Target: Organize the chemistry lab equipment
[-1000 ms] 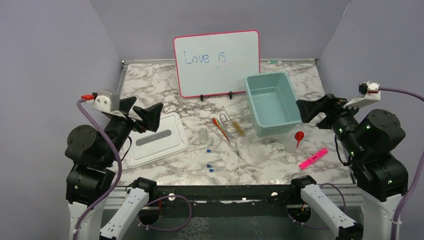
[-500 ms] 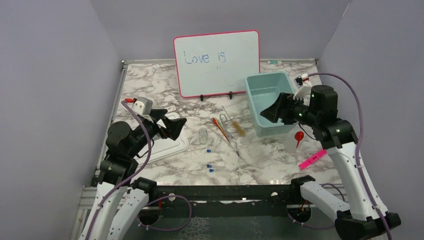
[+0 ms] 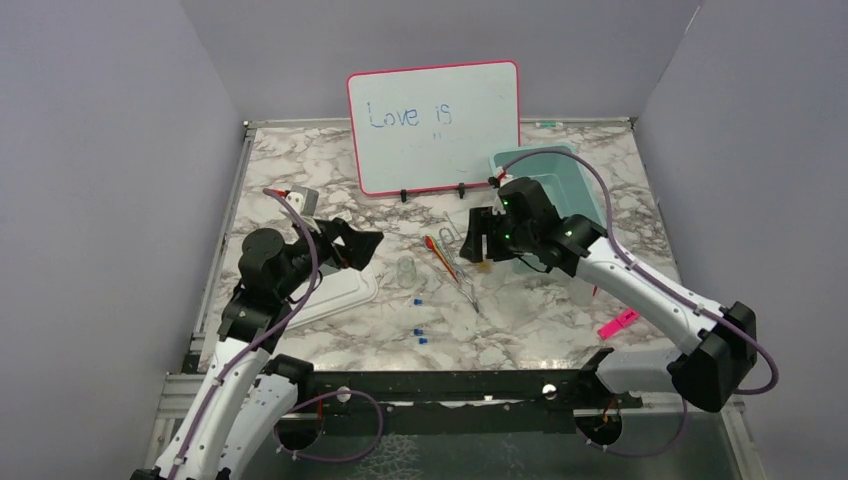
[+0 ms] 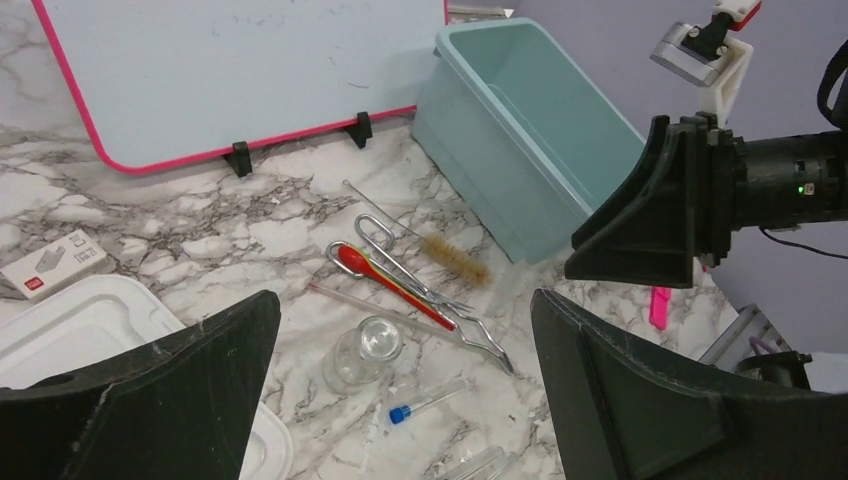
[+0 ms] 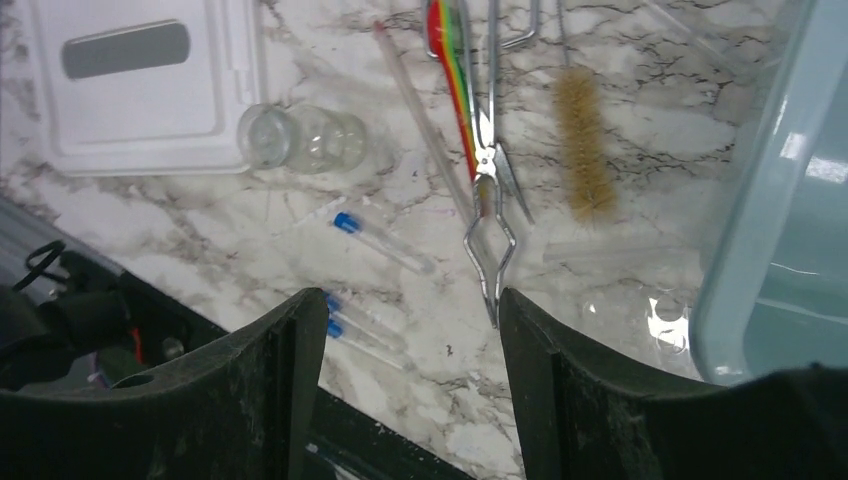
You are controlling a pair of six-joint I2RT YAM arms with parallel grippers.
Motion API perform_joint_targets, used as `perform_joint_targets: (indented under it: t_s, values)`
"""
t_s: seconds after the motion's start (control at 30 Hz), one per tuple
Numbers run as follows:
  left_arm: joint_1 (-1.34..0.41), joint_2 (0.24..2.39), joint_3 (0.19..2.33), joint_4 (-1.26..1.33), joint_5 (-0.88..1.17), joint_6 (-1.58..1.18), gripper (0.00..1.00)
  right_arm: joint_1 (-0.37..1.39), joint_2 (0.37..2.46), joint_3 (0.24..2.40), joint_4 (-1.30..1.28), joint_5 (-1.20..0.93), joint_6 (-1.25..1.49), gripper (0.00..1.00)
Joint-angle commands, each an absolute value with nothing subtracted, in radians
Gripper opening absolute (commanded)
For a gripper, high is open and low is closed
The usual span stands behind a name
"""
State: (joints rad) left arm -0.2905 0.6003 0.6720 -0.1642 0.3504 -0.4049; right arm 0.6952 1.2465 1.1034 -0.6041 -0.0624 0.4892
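A marble table [image 3: 300, 170] lies between lavender walls, with a pink-framed whiteboard [image 3: 435, 125] propped at the back. The teal bin [image 4: 490, 180] beside it shows only its own bare floor in the left wrist view. The clear beaker [image 3: 406, 270] stands near the white lid [image 3: 345, 290], see-through to the marble.

Since a second ago the right gripper [image 3: 478, 238] has swung from right of the bin to hang, fingers apart, over the tweezers [image 5: 487, 185], wire brush [image 5: 585, 150] and red and orange sticks [image 5: 455, 80] at mid-table. The left gripper [image 3: 362, 245], fingers spread wide, has moved forward over the lid.

The right wrist view shows the blue-capped tubes [image 5: 385, 240] as clear tubes, mere blue dots from the top. It misses the pink marker [image 3: 618, 322], which the top view shows.
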Motion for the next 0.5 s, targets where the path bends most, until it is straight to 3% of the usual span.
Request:
perform_joint_targets:
  t_s: [0.0, 0.47]
  values:
    - [-0.295, 0.614, 0.651, -0.118, 0.372, -0.437, 0.99, 0.707, 1.309, 1.095, -0.544, 0.142, 0.510, 0.67]
    - [-0.296, 0.602, 0.602, -0.105, 0.374, -0.463, 0.99, 0.684, 1.548, 1.159, -0.596, 0.508, 0.500, 0.72]
